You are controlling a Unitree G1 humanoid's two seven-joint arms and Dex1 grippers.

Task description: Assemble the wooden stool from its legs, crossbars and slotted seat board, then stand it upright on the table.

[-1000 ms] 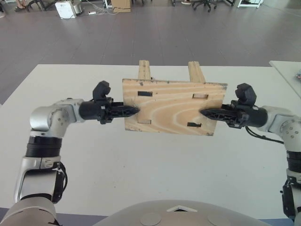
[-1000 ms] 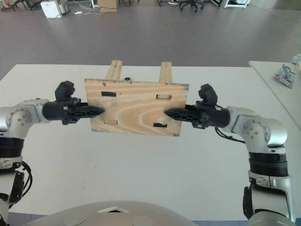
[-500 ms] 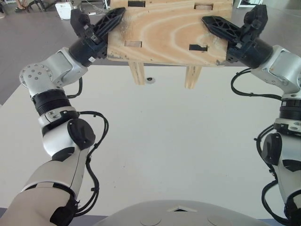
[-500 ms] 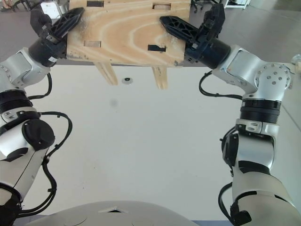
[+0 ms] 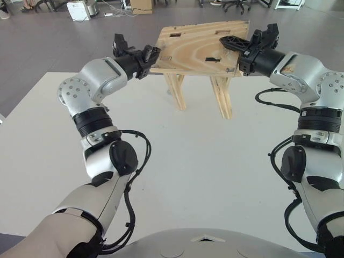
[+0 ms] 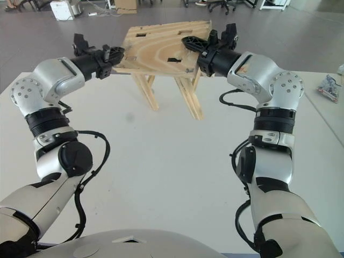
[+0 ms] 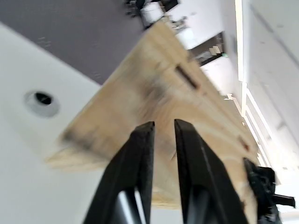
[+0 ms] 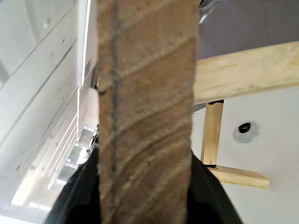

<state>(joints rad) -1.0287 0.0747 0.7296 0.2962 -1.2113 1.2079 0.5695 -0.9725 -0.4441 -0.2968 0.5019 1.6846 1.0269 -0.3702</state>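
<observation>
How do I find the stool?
Look at the big white table, near its far edge. Between the left gripper and the right gripper is the wooden stool, legs pointing down. It is the lone wooden thing, with small dark slots in its flat top.

Silver arms (image 5: 99,80), black joints (image 5: 123,159), cables (image 5: 127,207)

The white desk (image 5: 177,177) is bare and matte, with its far edge against a grey floor. At 12 o'clock the stool (image 5: 200,47) stands seat-up, its legs (image 5: 222,97) reaching down to the desk top; whether the feet actually touch cannot be told. A small round grommet (image 7: 42,99) is set into the surface close by the legs. A faint grey mark (image 6: 128,114) lies towards 11 o'clock. At 2 o'clock a second desk (image 6: 333,107) carries a small packet (image 6: 327,83).
</observation>
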